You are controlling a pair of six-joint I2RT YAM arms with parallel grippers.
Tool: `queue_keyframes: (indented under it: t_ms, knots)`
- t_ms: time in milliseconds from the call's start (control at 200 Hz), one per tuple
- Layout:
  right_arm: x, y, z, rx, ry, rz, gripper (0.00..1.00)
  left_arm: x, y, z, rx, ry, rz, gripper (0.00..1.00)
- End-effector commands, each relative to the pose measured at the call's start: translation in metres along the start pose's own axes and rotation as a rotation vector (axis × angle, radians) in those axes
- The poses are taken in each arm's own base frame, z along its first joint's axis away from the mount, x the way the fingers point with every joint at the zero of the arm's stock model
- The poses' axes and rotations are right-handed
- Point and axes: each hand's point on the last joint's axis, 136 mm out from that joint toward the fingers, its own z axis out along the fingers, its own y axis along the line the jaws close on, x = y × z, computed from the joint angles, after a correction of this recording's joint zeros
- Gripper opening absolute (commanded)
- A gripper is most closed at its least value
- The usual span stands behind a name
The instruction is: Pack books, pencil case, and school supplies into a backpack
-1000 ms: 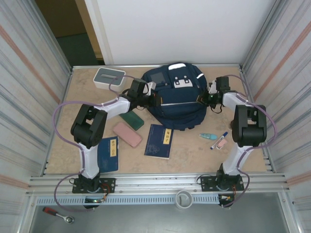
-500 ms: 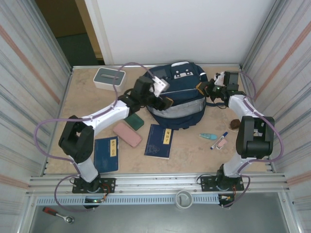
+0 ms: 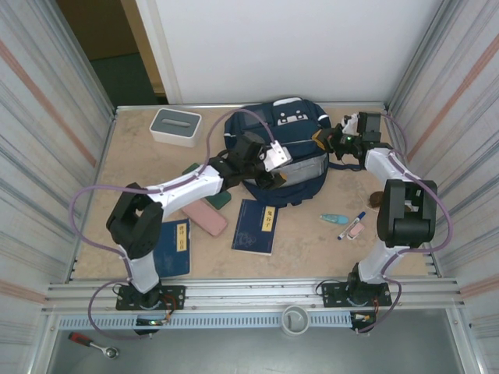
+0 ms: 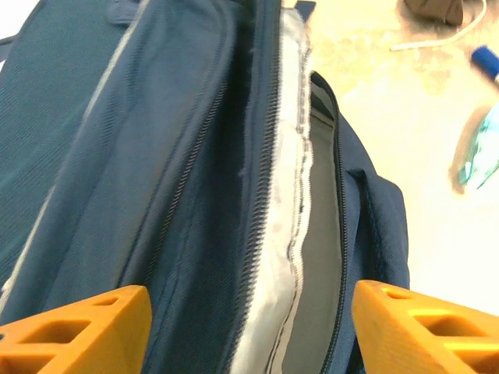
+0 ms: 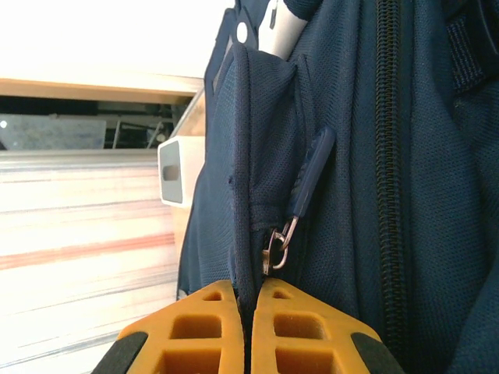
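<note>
1. At the far left we see a white box with a grey top (image 3: 175, 126) at the back of the table (image 3: 129, 167), well apart from both grippers.
2. At the front left lies one navy book (image 3: 173, 248), its upper left corner hidden by the left arm. It has a yellow label, but the writing is too small for us to read.
3. A pink pencil case (image 3: 204, 216) lies between the two books. Just behind it is a dark green flat thing (image 3: 216, 196), half hidden under the left forearm.
4. The second book (image 3: 256, 227) lies just in front of the backpack (image 3: 249, 126) (image 4: 117, 156) (image 5: 437, 195). Its yellow label is equally unreadable.
5. The left gripper (image 3: 288, 167) (image 4: 249, 335) hangs over the backpack's open mouth with its jaws wide apart and nothing held. In the left wrist view, the open zipper and pale grey lining lie between its fingers.
6. The backpack stands at the rear middle. We see white patches near its top and can read no brand on them.
7. The right gripper (image 3: 326, 143) (image 5: 245, 327) is pinched tight on a fold of the backpack's fabric, beside a metal zipper pull (image 5: 275, 249).
8. To the right of the second book, well apart from both grippers, lie the teal marker (image 3: 334, 219) (image 4: 477, 152) and the pen-like stick (image 3: 352, 226).
9. A small brown thing (image 3: 376, 199) sits farthest right, partly behind the right arm.
</note>
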Motion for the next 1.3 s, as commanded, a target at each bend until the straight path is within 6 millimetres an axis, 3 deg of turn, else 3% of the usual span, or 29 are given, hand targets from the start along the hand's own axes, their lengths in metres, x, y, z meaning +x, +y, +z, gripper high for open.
queue_keyframes:
  t_ms: [0, 180, 281, 396, 501, 601, 766, 937, 1042, 1177, 1298]
  knots:
    - [-0.007, 0.042, -0.002, -0.113, 0.012, -0.072, 0.0, 0.001, 0.005, 0.007, -0.047, 0.045, 0.084, 0.62]
    - [-0.006, 0.041, 0.005, -0.113, 0.031, -0.063, 0.0, 0.002, 0.01, 0.021, -0.153, 0.114, 0.211, 0.47]
    - [-0.005, 0.041, 0.008, -0.113, 0.044, -0.064, 0.0, 0.001, 0.023, 0.024, -0.259, 0.15, 0.276, 0.32]
    - [-0.002, 0.035, 0.013, -0.093, 0.073, -0.069, 0.0, -0.018, 0.042, 0.015, -0.392, 0.13, 0.311, 0.09]
    - [0.0, 0.022, 0.016, -0.048, 0.093, -0.083, 0.0, -0.051, 0.06, -0.007, -0.544, 0.034, 0.331, 0.0]
    - [0.001, 0.009, 0.016, 0.01, 0.108, -0.103, 0.05, -0.085, 0.077, -0.038, -0.695, -0.083, 0.333, 0.0]
    - [-0.004, 0.002, -0.002, 0.087, 0.067, -0.153, 0.33, -0.118, 0.103, -0.074, -0.883, -0.168, 0.311, 0.0]
    - [-0.011, 0.008, -0.037, 0.152, -0.046, -0.221, 0.48, -0.12, 0.109, -0.076, -0.942, -0.18, 0.304, 0.0]
    - [-0.006, 0.001, -0.044, 0.181, -0.077, -0.21, 0.54, -0.112, 0.106, -0.072, -0.916, -0.184, 0.266, 0.0]
    - [0.014, -0.022, -0.044, 0.195, -0.065, -0.169, 0.61, -0.105, 0.107, -0.071, -0.919, -0.176, 0.215, 0.0]
    - [0.03, -0.047, -0.06, 0.298, -0.053, -0.19, 0.64, -0.1, 0.109, -0.073, -0.903, -0.176, 0.147, 0.0]
